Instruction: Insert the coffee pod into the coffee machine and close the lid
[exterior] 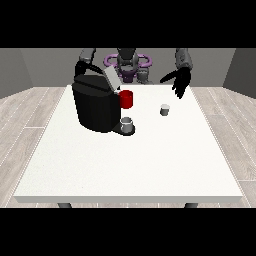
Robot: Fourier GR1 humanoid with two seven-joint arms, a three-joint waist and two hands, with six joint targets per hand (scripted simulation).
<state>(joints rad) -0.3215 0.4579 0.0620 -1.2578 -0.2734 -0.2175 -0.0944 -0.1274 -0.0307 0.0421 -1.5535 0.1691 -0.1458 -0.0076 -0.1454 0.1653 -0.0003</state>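
Large white rectangular table (130, 165): near half bare, everything sits on the far half. Landmark = big black boxy coffee machine (95, 106), standing left of centre on the far part of the table.

Nearest item: small grey cup (127, 125) on the machine's black drip base, at the machine's front-right corner, touching the base. Just above & behind it, a red cylindrical part (126, 99) sticks out of the machine's right side, w/ the cup right below it.

To the right of the machine, well apart from it & a bit farther back than the grey cup: small light-grey coffee pod (164, 109), upright on the table, nothing touching it. Not in the machine.

Machine top: silver-grey lid (111, 77) tilted up, i.e. open, w/ the robot's other black hand showing over the machine's top left.

Farther back, right of the machine & beyond the pod: black hand at the view's right (180, 83), above the table's far edge, fingers spread & pointing down, thumb out toward the machine, holding nothing. Near the pod but not touching.

Hand at the view's left: partly hidden behind the machine; only part of the black hand shows above it, below the grey arm, so can't tell all its fingers.

Farthest: robot's grey & purple torso (127, 62) behind the table's far edge.
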